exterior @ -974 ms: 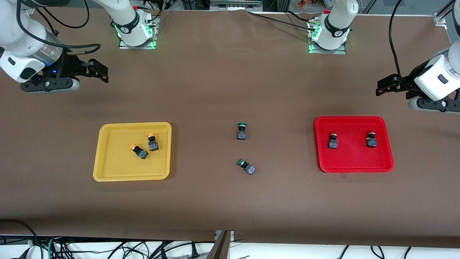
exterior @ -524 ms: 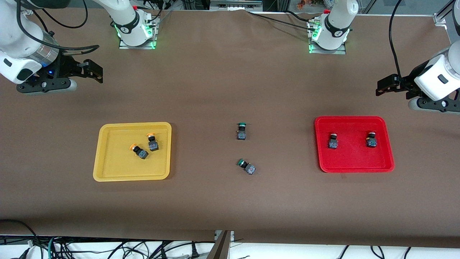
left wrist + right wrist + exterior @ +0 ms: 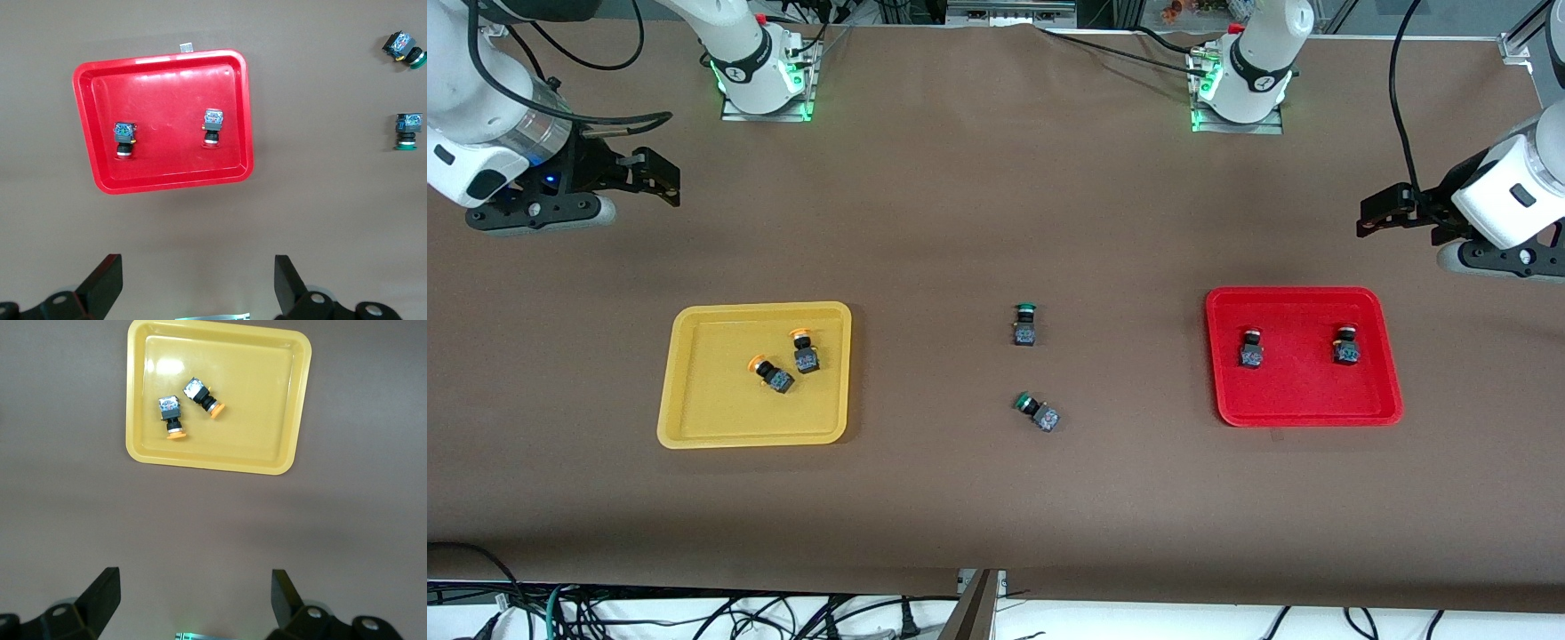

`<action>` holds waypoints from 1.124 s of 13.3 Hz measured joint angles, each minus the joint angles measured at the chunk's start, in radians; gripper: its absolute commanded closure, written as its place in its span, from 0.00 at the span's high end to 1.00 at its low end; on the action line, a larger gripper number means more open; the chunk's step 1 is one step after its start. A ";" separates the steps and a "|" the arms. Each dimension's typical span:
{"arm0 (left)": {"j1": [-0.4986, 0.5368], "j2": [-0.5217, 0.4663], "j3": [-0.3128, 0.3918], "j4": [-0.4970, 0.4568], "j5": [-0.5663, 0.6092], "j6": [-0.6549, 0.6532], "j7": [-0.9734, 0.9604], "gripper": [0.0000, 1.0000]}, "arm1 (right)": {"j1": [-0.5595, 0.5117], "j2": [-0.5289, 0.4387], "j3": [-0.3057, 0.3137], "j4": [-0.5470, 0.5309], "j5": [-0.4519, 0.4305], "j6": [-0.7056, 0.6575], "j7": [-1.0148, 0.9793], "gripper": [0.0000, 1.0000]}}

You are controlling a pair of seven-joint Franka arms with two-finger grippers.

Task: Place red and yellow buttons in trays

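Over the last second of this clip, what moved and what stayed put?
Only the right end effector moved: it drew back a little toward its arm's end of the table, open and empty. The left end effector stayed put, open. Both yellow buttons stayed in the yellow tray, both red buttons in the red tray, and the green buttons between the trays.

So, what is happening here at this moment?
Nothing is being handled. The two yellow buttons lie in the yellow tray, the two red buttons in the red tray. Two green buttons lie on the table between the trays. The left pincer and right pincer are open, empty, each above the table beside its tray.
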 measured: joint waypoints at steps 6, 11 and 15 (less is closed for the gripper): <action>0.000 0.002 0.000 0.000 0.000 0.000 0.000 1.00 | -0.008 0.052 0.000 0.067 0.000 -0.046 -0.001 1.00; 0.000 0.002 0.000 0.000 0.000 0.000 0.000 1.00 | -0.008 0.069 0.000 0.072 0.000 -0.046 -0.001 1.00; 0.000 0.002 0.000 0.000 0.000 0.000 0.000 1.00 | -0.010 0.069 -0.001 0.088 0.000 -0.045 -0.001 1.00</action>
